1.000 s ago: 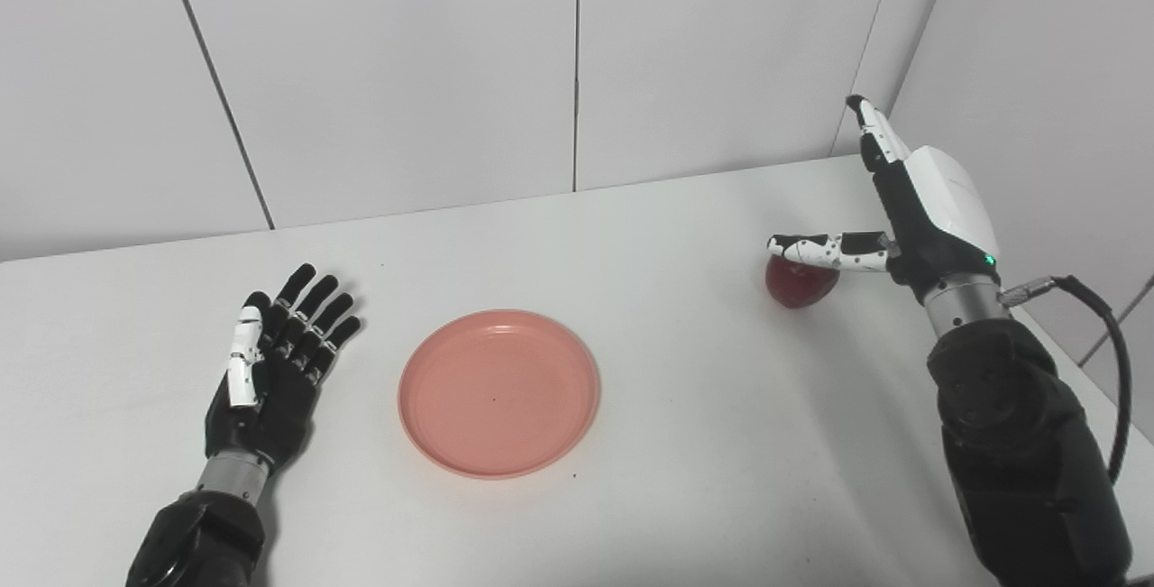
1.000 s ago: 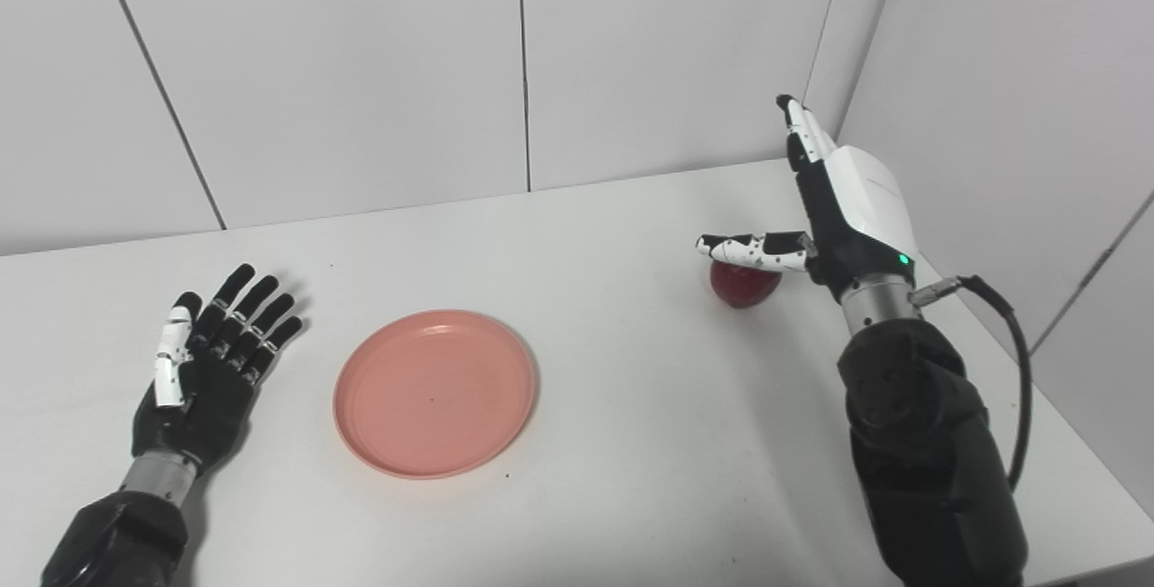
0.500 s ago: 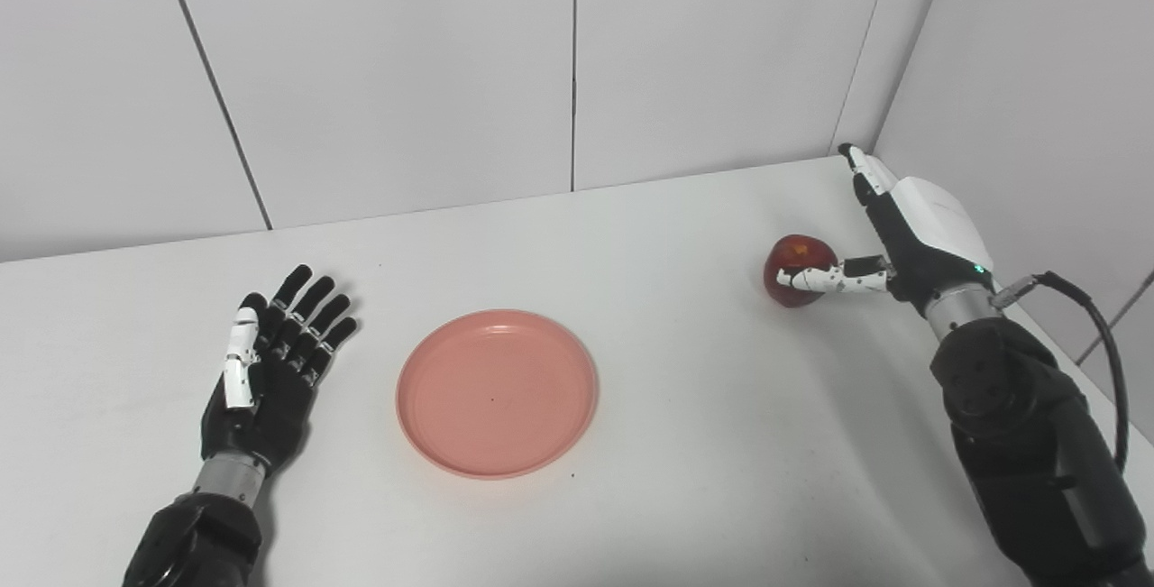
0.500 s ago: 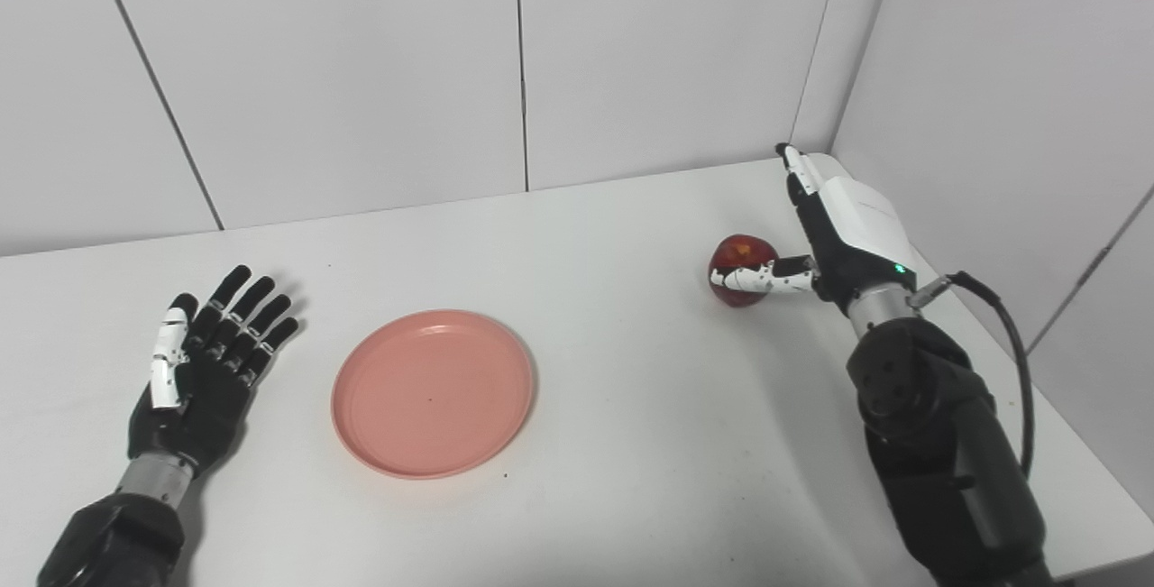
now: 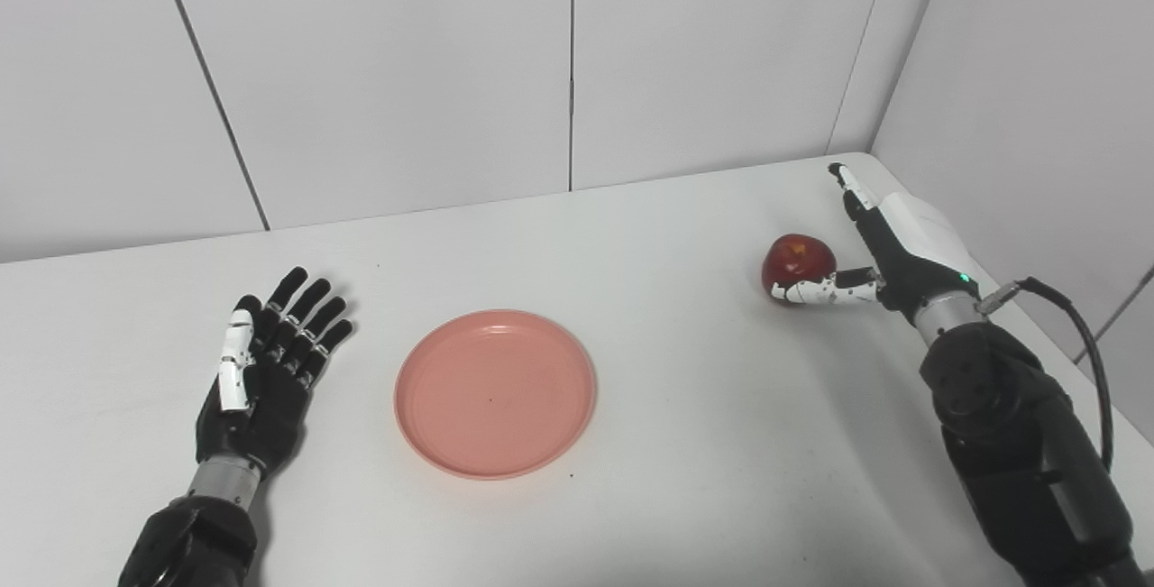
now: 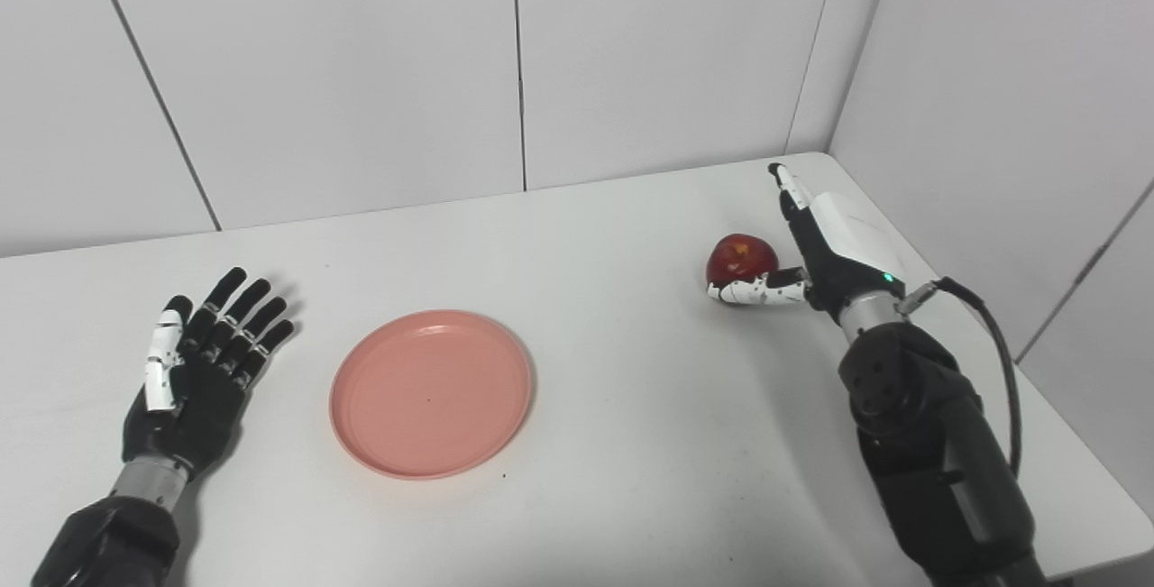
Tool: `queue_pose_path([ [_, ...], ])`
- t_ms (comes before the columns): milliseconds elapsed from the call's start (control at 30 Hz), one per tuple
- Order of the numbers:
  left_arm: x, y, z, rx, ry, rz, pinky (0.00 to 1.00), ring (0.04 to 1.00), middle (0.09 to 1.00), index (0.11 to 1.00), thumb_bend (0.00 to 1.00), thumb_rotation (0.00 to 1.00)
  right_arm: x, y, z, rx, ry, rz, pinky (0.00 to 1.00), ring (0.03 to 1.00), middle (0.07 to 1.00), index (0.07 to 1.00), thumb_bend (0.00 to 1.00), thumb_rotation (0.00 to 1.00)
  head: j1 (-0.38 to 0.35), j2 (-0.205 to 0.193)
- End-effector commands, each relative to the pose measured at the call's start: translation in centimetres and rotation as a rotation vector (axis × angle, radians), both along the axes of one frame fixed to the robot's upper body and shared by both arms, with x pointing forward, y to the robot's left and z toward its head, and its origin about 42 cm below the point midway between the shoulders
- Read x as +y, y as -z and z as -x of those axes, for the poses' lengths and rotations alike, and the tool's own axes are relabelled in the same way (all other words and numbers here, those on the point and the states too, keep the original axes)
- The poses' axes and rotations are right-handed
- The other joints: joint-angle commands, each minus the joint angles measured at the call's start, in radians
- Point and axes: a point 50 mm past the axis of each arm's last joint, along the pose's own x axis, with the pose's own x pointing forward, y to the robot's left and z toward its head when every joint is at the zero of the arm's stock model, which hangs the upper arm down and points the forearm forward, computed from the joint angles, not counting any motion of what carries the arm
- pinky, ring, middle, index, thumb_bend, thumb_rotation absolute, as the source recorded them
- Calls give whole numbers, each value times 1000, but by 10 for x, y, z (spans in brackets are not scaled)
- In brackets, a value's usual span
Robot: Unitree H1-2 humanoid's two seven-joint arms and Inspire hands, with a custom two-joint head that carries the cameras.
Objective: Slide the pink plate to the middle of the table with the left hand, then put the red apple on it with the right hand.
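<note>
At the far right of the white table (image 5: 685,443), the red apple (image 5: 798,264) is sitting upright, round and glossy, with a yellowish patch near its top. The right hand (image 5: 888,249) is lying just beside it on the right, its thumb (image 5: 825,291) reaching across the near side of the fruit and seeming to touch it, while the fingers (image 5: 852,195) are stretching straight out past it toward the far wall; nothing is being gripped. Near the middle of the table, the pink plate (image 5: 495,392) is lying flat, a shallow round dish with a raised rim. On the left, well apart from the plate, the left hand (image 5: 261,366) is resting with its fingers spread and holding nothing.
</note>
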Motion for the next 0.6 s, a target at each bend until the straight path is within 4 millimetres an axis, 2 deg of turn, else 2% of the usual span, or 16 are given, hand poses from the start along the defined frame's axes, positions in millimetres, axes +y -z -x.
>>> queue_pose_path([
  [0, 7, 10, 6, 62, -13, -14, 875, 881, 894, 881, 347, 1000, -4, -19, -9, -56, 14, -1, 871, 950, 987, 1000, 1000, 385, 0, 1],
  [400, 7, 11, 7, 70, -15, -13, 875, 879, 892, 881, 341, 1000, -10, -8, -22, -40, 18, -50, 861, 945, 979, 990, 1000, 348, 4, 4],
  [567, 6, 11, 7, 73, -16, -18, 870, 875, 888, 874, 338, 1000, -14, -3, -29, -8, 36, -52, 868, 952, 986, 996, 1000, 361, 3, 7],
])
